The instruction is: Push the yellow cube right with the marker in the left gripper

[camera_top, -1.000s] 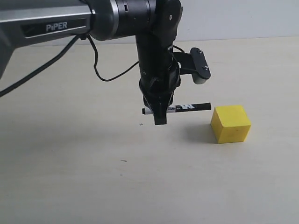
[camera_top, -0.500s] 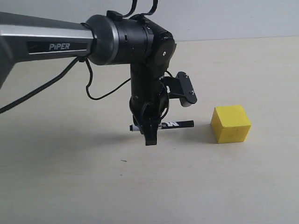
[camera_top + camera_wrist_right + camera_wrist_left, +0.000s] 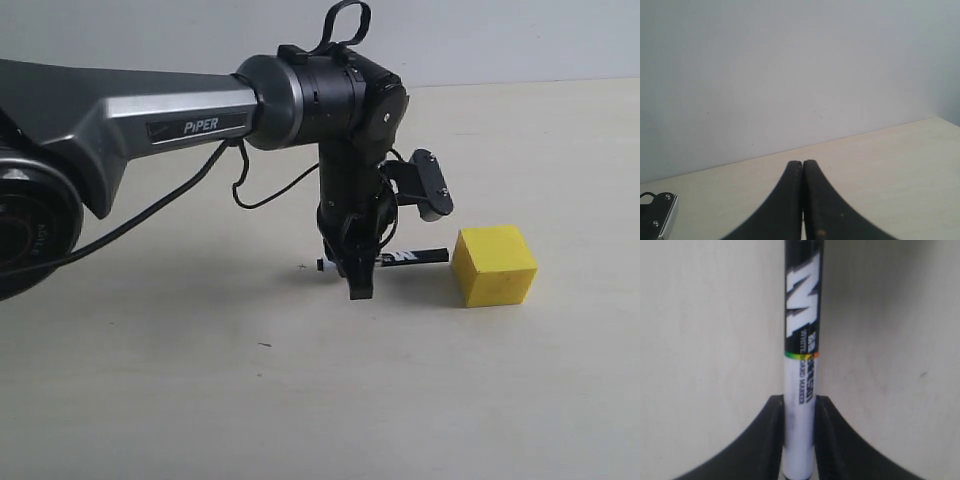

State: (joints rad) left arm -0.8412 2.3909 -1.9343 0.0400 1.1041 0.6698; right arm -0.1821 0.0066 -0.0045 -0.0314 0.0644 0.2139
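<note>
Two black fingers of the left gripper [image 3: 358,285] [image 3: 798,440] are clamped on the white end of the marker [image 3: 415,256] [image 3: 802,315], just right of the exterior frame's middle. The marker lies level, its black capped end pointing toward the right edge. The yellow cube [image 3: 493,265] sits on the pale table [image 3: 200,400] at centre right, and only a sliver of tabletop shows between the cap and the cube's left face; whether they touch cannot be told. Around them are the grey wall [image 3: 500,40] across the top, a black cable [image 3: 270,195] sagging under the silver arm [image 3: 150,115], the wrist camera [image 3: 430,185] jutting out above the marker, and two small dark specks [image 3: 264,345] on the table to the left. The left wrist view shows the marker's label running up the middle of the frame over bare table. In the right wrist view the right gripper [image 3: 802,167] has its fingers pressed together with nothing between them, facing the wall, with a metal bracket [image 3: 657,215] at lower left. Half a second ago the marker's cap stood well left of the cube; it has since swung back to about where it was a second ago, but lower. The cube has not moved, and more of the arm now fills the left of the frame.
</note>
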